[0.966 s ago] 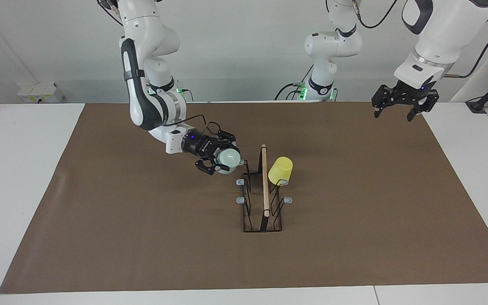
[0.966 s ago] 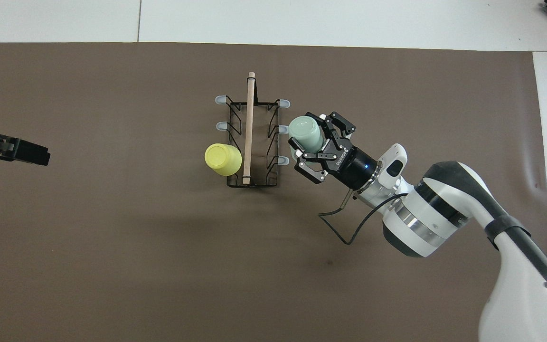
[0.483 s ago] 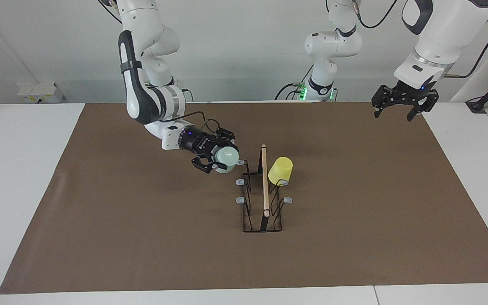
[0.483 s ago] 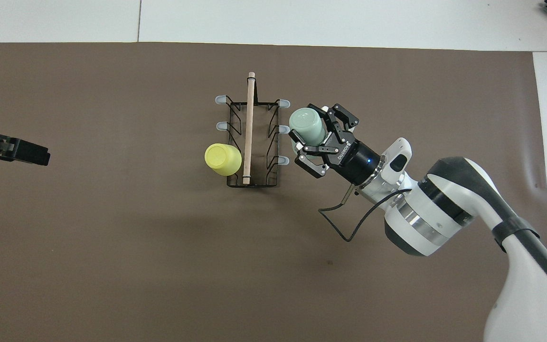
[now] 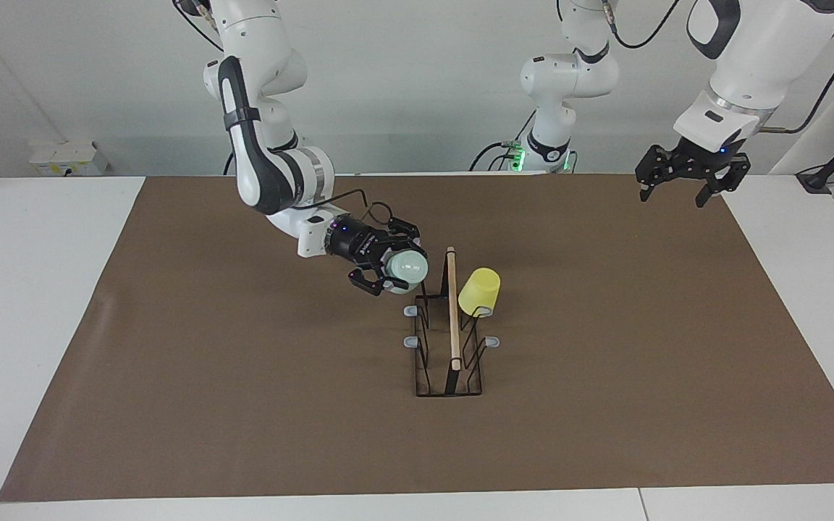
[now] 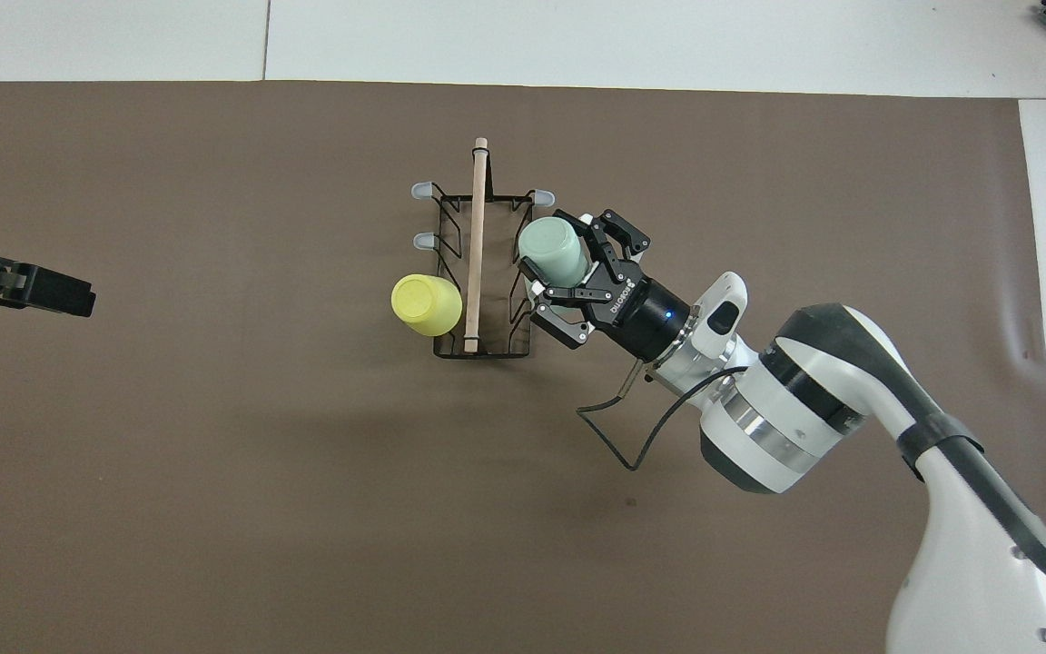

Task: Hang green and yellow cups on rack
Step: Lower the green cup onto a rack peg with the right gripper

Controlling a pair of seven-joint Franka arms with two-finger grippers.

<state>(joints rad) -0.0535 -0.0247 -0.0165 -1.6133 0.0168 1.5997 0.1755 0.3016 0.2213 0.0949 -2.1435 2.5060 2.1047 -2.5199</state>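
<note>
The right gripper [image 5: 395, 273] is clamped on the green cup [image 5: 409, 268], tilted over the rack's [image 5: 448, 340] prongs on the right arm's side. The yellow cup [image 5: 479, 291] hangs upside down on a prong on the rack's other flank. The left gripper [image 5: 681, 189] waits, fingers apart, over the mat's [image 5: 243, 405] left side.

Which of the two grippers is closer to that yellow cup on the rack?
The right gripper, holding the green cup just across the rack from the yellow cup. The left gripper waits, raised over its own end of the table.
</note>
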